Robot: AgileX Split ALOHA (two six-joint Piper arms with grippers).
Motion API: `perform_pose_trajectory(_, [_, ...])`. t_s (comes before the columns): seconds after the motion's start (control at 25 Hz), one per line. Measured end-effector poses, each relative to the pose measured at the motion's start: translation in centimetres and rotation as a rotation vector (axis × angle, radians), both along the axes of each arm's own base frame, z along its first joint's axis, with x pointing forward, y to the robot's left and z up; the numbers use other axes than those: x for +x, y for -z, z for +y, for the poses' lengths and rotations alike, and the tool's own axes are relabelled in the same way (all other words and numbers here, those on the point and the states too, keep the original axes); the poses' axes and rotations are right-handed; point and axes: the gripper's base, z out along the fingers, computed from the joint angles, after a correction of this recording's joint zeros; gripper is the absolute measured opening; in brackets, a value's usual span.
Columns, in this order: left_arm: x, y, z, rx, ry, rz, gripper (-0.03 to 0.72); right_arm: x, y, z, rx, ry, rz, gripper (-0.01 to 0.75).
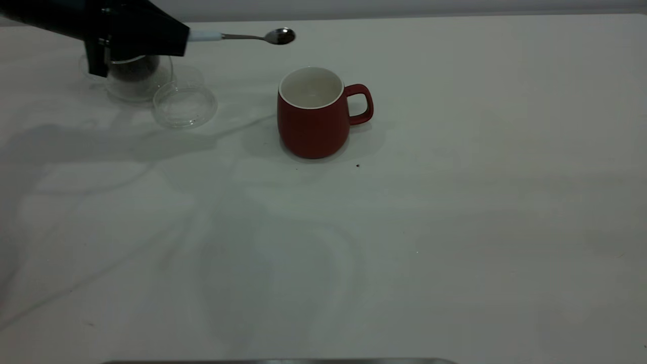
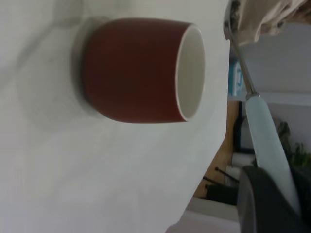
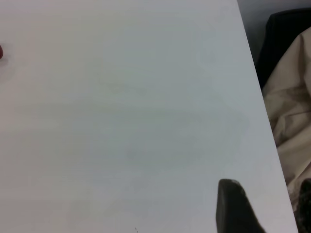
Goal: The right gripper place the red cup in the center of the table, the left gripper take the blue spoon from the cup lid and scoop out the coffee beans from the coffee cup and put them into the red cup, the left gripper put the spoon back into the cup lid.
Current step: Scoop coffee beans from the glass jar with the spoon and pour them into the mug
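Table (image 1: pixel 455 227): white, one dark speck beside the red cup (image 1: pixel 313 121).
Left gripper (image 1: pixel 177 40): clamped on spoon (image 1: pixel 252 37), above coffee cup (image 1: pixel 136 76).
Lid (image 1: pixel 184 105): touching coffee cup.
Right claw: cannot tell.

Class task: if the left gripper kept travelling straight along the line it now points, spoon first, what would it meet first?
Probably nothing: the left gripper holds the blue spoon above and behind the red cup, though depth is unclear.

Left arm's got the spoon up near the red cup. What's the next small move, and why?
Probably carry the blue spoon forward over the red cup and tip it: the left gripper holds it behind the cup's rim, and the cup looks empty.
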Motion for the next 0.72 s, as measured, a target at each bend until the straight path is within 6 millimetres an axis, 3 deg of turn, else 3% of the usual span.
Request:
perform_pose_trajectory(0.24, [-0.3, 0.1, -2.0, 0.014, 0.062, 0.001, 0.125, 0.0, 0.0, 0.0, 0.0, 0.0, 0.0, 0.347])
perform_pose_trajectory(0.72, [-0.9, 0.5, -2.1, 0.066, 0.144, -0.018, 0.125, 0.0, 0.0, 0.0, 0.0, 0.0, 0.0, 0.347])
